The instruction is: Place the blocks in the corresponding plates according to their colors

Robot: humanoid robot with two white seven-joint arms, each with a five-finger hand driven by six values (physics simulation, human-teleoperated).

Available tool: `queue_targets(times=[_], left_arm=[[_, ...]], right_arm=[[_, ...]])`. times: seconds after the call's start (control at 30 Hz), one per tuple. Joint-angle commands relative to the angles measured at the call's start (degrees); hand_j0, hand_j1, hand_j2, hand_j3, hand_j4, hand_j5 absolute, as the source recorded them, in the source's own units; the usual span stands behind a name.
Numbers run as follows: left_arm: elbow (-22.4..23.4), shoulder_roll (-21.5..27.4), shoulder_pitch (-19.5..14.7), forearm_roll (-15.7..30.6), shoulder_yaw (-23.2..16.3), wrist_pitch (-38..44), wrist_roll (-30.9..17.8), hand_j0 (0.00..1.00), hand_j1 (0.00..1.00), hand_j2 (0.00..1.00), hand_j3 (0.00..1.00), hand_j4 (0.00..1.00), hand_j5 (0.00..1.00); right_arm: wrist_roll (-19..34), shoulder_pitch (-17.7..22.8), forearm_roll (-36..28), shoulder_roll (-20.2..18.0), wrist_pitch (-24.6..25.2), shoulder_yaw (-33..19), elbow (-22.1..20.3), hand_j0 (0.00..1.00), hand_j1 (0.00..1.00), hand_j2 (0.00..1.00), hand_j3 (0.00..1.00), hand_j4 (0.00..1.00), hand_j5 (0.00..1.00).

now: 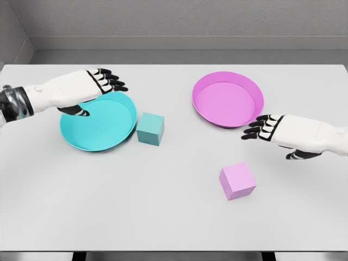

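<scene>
Quickly, by item:
Left hand (81,89): comes in from the left edge, white shell with black fingers (111,80); fingers spread flat and relaxed, holding nothing; thumb hangs down over the far-left rim of the cyan plate.
Right hand (283,130): comes in from the right edge, black fingers (255,129) extended and loose, holding nothing; fingertips point left, just below the pink plate's near rim, apart from it as far as can be told.
Cyan plate (100,128): shallow round dish, right under and in front of the left fingers; nothing in it.
Teal block (150,129): cube, upright on the surface, touching or just beside the cyan plate's right rim, cannot tell which; lower right of the left fingertips, well apart from them.
Pink plate (227,99): shallow round dish, up and left of the right fingertips; nothing in it.
Pink block (237,180): cube, turned slightly, on the surface below and a little left of the right fingertips, apart from them; clear of the pink plate.
Surface (174,217): plain light grey rectangular top, matte, soft shadows under plates and blocks; front edge visible along the bottom, with dark supports peeking out beneath.
Room: grey speckled wall (179,16) behind, darker grey floor strip between wall and surface, side wall corner at upper left.
</scene>
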Motion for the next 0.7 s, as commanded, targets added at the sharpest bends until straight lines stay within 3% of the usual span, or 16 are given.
queue_targets(times=[0.0,0.17,0.23,0.33,0.43,0.57,0.67], left_arm=[[-2.9,-1.2,-0.4,0.1,-3.5,0.1,0.0,1.00,1.00,1.00,1.00,1.00,1.00],[-4.7,-3.3,-3.9,0.1,-8.0,0.1,0.0,1.00,1.00,1.00,1.00,1.00,1.00],[-4.6,-3.7,-6.6,-0.1,-12.3,0.1,-0.1,1.00,1.00,1.00,1.00,1.00,1.00],[-4.3,-4.7,-8.7,-1.3,-14.7,0.1,-0.1,1.00,1.00,1.00,1.00,1.00,1.00],[-3.9,-6.0,-12.7,-1.4,-20.3,0.1,-0.1,1.00,1.00,1.00,1.00,1.00,1.00],[-2.9,-6.1,-15.7,-1.6,-24.4,0.1,-0.1,1.00,1.00,1.00,1.00,1.00,1.00],[-1.9,-6.1,-16.1,-1.0,-24.9,0.1,0.0,1.00,1.00,1.00,1.00,1.00,1.00]], right_arm=[[2.0,-0.1,-0.2,1.4,0.0,3.7,0.0,1.00,1.00,1.00,1.00,1.00,1.00],[2.1,-3.4,-0.2,2.7,0.0,7.1,0.0,1.00,1.00,1.00,1.00,1.00,1.00],[2.1,-3.6,-0.2,2.8,0.0,7.3,0.0,1.00,1.00,1.00,1.00,1.00,1.00],[2.1,-3.6,-0.2,2.9,0.0,7.4,0.0,1.00,1.00,1.00,1.00,1.00,1.00],[2.2,-3.6,-0.2,3.4,0.0,8.7,0.0,1.00,1.00,1.00,1.00,1.00,1.00],[2.2,-3.5,-0.1,3.4,0.0,9.1,0.0,1.00,1.00,1.00,1.00,1.00,1.00],[3.8,-3.5,-0.2,3.4,0.0,10.1,0.0,1.00,1.00,1.00,1.00,1.00,1.00]])
